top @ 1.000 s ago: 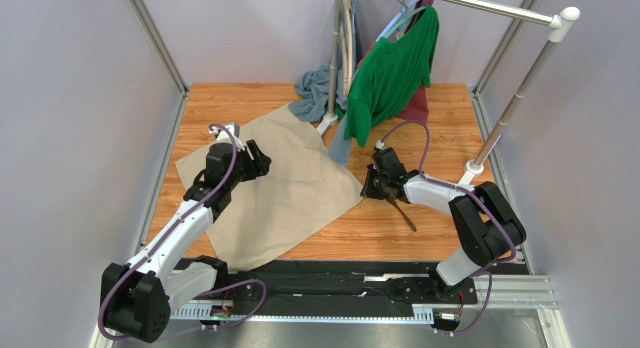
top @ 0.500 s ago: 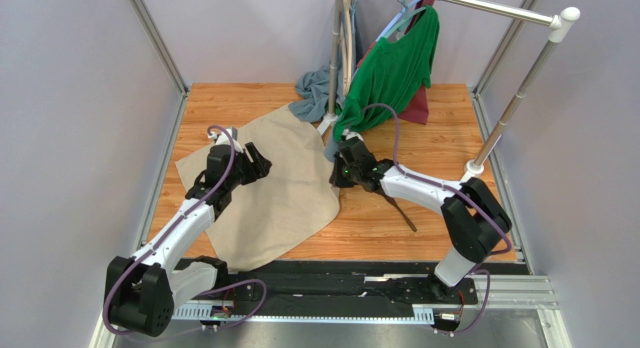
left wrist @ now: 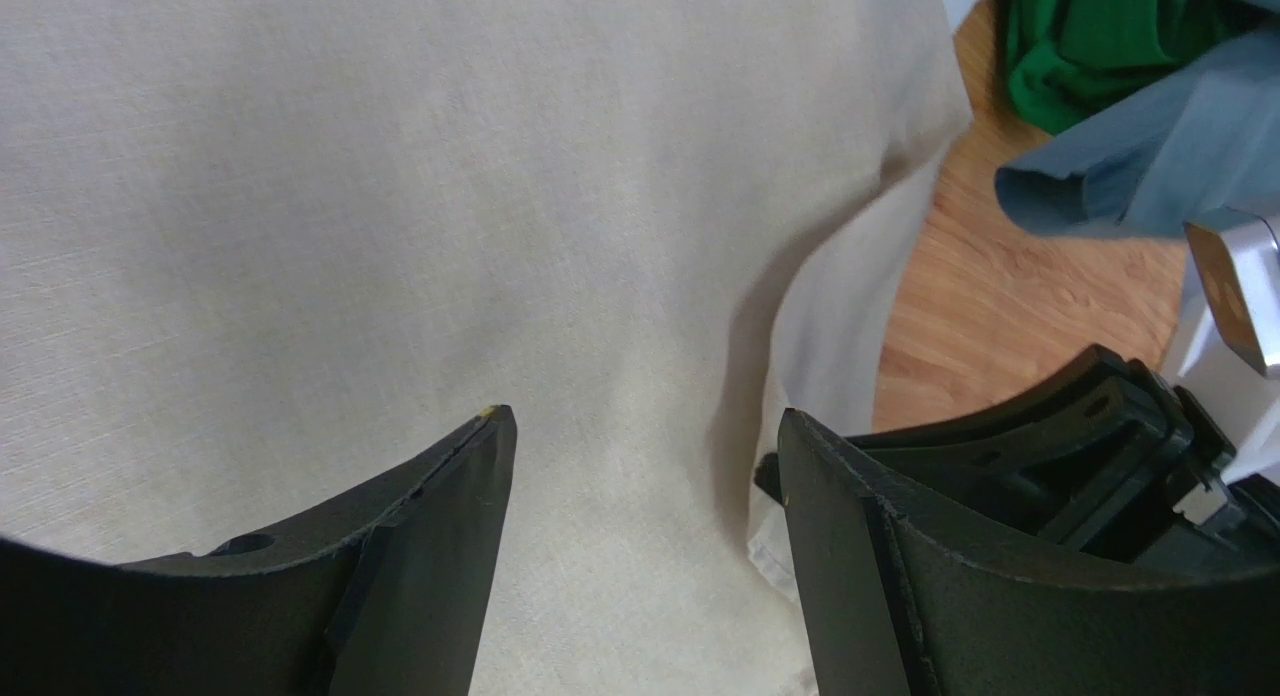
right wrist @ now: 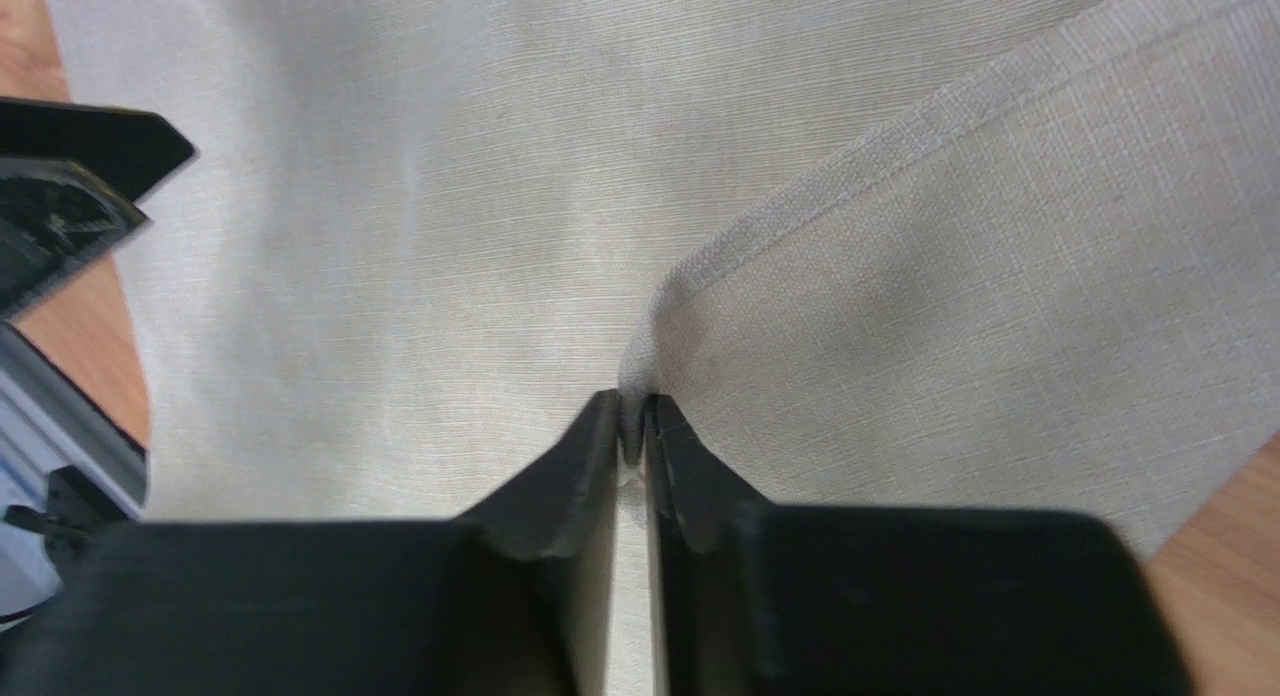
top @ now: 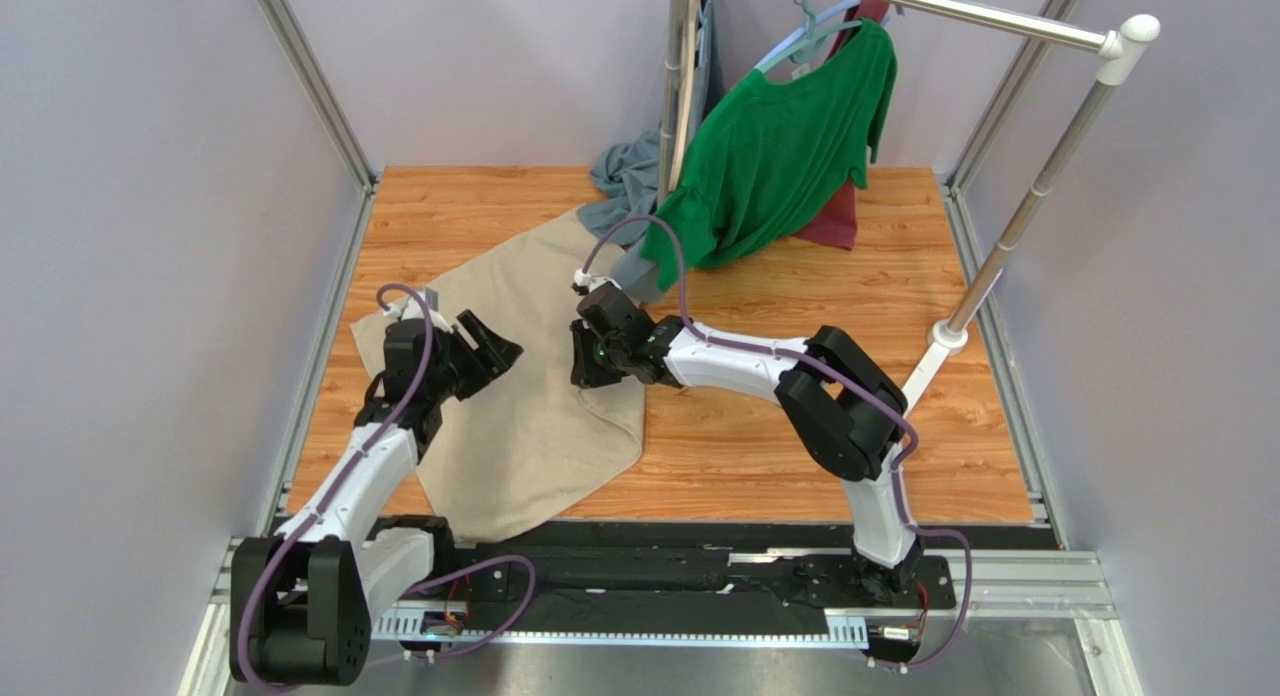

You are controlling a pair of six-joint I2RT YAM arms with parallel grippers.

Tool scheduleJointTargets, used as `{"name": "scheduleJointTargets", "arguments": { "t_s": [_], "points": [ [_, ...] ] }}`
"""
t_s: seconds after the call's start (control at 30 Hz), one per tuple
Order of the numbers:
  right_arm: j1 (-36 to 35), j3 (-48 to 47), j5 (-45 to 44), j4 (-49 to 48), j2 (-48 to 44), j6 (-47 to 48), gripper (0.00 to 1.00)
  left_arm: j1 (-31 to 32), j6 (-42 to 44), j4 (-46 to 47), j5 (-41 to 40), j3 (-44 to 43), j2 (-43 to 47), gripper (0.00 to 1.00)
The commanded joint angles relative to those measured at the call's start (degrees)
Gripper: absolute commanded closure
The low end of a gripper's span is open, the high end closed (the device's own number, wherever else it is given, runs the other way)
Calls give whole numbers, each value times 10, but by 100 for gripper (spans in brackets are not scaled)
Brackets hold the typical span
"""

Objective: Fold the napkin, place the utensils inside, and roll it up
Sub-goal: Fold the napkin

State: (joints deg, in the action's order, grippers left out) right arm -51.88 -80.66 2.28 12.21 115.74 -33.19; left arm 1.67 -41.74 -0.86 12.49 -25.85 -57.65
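The beige napkin (top: 511,426) lies on the left half of the wooden table. Its right corner is lifted and carried over the cloth, so a flap (right wrist: 977,306) is folded back on itself. My right gripper (top: 579,359) is shut on that corner's hem (right wrist: 634,411), low over the napkin's middle. Just to the left, my left gripper (top: 489,344) hovers open over the flat napkin (left wrist: 376,201), with nothing between its fingers (left wrist: 646,426). The two grippers face each other a short way apart. The utensils are hidden.
A green shirt (top: 781,141) hangs from a rack at the back, above my stretched right arm. A grey-blue cloth (top: 624,179) is heaped round the rack's pole (top: 672,81). The rack's other post foot (top: 950,336) stands at the right. Metal frame rails border the table.
My right gripper has swept left from the table's right side, dragging the napkin's right corner over the cloth. The left gripper has drawn slightly left and opened a little wider.
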Motion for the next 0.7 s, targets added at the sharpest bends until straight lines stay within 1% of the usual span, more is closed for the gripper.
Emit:
{"name": "scheduleJointTargets", "arguments": {
  "t_s": [0.0,0.03,0.07,0.13,0.17,0.2,0.27,0.3,0.43,0.57,0.67],
  "points": [
    [-3,-16,10,-3,-25,10,67,-2,-12,67,67,19,15,26],
    [-5,-7,8,-4,-38,11,63,-2,-12,76,73,23,14,26],
    [-5,18,7,-6,-66,15,54,-1,-11,82,85,29,15,26],
    [-7,50,4,-12,-100,20,47,6,-7,83,88,32,17,27],
    [-8,64,-1,-10,-115,22,46,11,-2,82,80,33,20,27],
    [-9,97,-3,-9,-148,23,45,31,1,79,73,33,22,27],
    [-9,127,-13,-9,-179,18,45,54,-1,75,54,30,20,29],
    [-9,159,-18,-9,-206,13,45,77,-3,74,47,28,14,29],
    [-9,221,-53,2,-262,4,46,128,-7,61,13,16,-18,34],
    [-4,261,-75,2,-294,-2,46,154,-11,53,-46,3,-49,39],
    [3,280,-84,2,-311,-4,48,170,-8,67,-63,-6,-75,42]
  ]
}}
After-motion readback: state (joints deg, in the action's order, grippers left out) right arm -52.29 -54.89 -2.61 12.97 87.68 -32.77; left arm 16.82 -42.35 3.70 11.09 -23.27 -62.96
